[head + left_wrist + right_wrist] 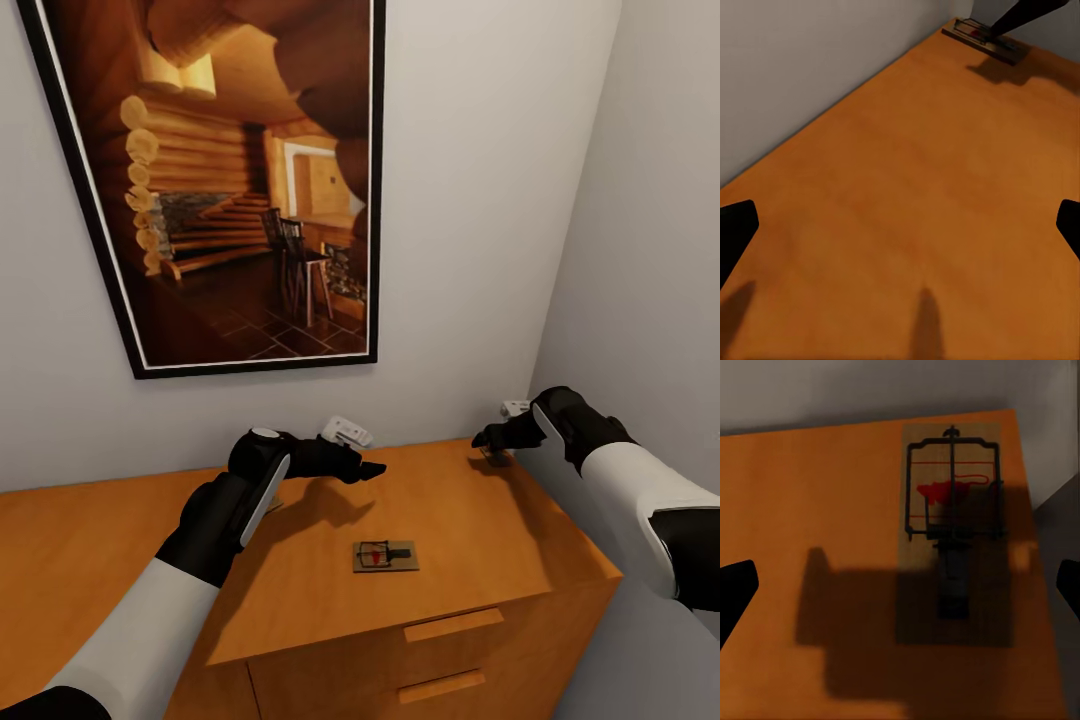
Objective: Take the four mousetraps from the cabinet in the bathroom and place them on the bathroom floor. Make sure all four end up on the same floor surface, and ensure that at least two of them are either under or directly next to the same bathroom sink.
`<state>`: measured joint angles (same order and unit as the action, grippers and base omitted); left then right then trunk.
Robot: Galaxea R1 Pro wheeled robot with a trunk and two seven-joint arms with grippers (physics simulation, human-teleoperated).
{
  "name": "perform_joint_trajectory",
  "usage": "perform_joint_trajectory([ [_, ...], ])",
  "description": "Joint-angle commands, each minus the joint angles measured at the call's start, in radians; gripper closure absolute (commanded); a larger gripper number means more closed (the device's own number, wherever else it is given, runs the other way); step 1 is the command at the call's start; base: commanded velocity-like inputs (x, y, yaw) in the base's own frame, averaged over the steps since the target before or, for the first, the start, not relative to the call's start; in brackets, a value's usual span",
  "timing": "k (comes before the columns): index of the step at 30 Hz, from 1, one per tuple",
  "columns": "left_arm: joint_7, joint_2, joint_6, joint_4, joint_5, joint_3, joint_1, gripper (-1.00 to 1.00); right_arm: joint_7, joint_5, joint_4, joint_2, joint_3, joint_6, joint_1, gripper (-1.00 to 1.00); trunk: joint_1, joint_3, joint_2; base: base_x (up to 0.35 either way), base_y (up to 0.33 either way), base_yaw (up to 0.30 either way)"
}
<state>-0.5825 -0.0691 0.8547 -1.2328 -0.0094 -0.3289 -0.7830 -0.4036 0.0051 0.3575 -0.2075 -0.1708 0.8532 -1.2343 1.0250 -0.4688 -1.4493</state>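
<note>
With jaws spread wide and empty, the right gripper (900, 577) hangs above a mousetrap (952, 540) at the cabinet (300, 590) top's back corner; light, stiff board, best pinched across its long edges.

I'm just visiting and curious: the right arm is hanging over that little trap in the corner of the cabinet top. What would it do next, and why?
Probably lower the right gripper straight down onto the corner mousetrap. Its fingers stand wide open with the trap lying flat between them on the cabinet top, not yet touched. Closing should wait until the fingers reach the board.
</note>
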Motion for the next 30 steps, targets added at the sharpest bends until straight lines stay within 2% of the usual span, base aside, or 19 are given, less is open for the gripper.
perform_joint_trajectory([
  [1, -0.003, 0.000, 0.006, -0.001, -0.001, 0.001, -0.001, -1.00, -0.004, 0.001, 0.001, -0.001, -0.006, 0.003, -0.001, -1.00, 0.000, -0.001, -0.001, 0.000, -0.023, 0.000],
  [23, -0.003, -0.001, 0.006, -0.001, -0.001, 0.001, -0.001, -1.00, -0.003, 0.001, 0.001, -0.001, -0.006, 0.003, -0.001, -1.00, 0.000, -0.001, -0.001, 0.000, -0.006, 0.000],
  [30, -0.002, -0.001, 0.006, -0.001, -0.001, 0.001, -0.001, -1.00, -0.003, 0.001, 0.001, -0.001, -0.006, 0.003, -0.001, -1.00, 0.000, -0.001, -0.001, 0.000, -0.082, 0.000],
])
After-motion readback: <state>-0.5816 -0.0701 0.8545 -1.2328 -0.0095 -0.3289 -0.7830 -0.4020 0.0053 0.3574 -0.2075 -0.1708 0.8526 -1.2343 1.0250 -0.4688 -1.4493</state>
